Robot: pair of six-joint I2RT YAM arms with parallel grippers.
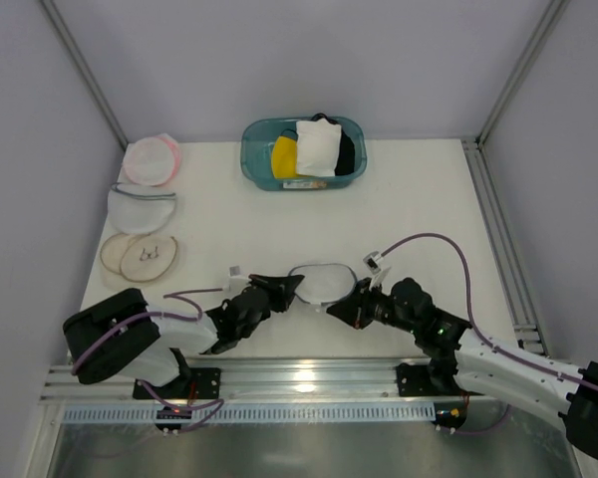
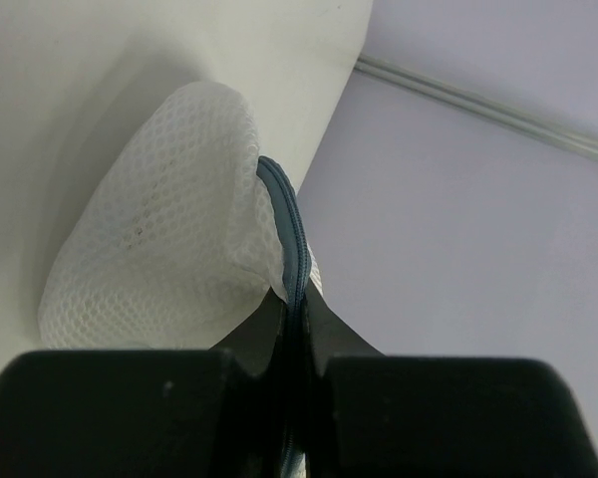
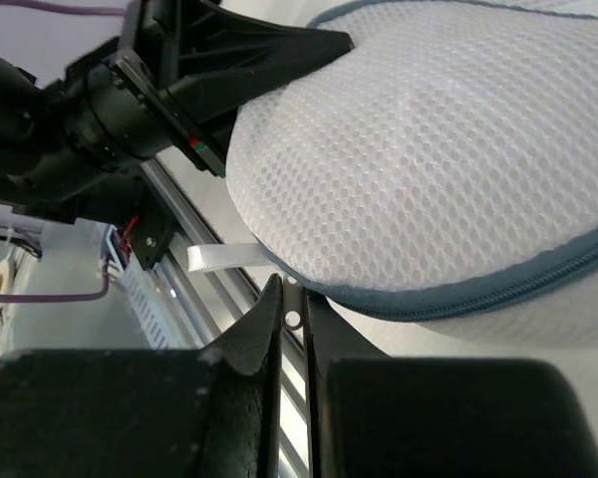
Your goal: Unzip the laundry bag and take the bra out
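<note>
I'm anchoring the round white mesh laundry bag in my shut left claw, my right claw pinching its metal zip pull

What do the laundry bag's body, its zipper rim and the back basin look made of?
The laundry bag looks like white synthetic mesh, matte, with honeycomb holes. Its zipper rim seems grey-blue woven tape. The basin looks like translucent teal plastic, slightly glossy.

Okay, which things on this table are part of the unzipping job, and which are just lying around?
In the job: laundry bag, left gripper, right gripper, both shut on it. The bra is not visible.
Lying about: pink-rimmed pouch, grey-rimmed pouch, beige pouches, teal basket.
</note>
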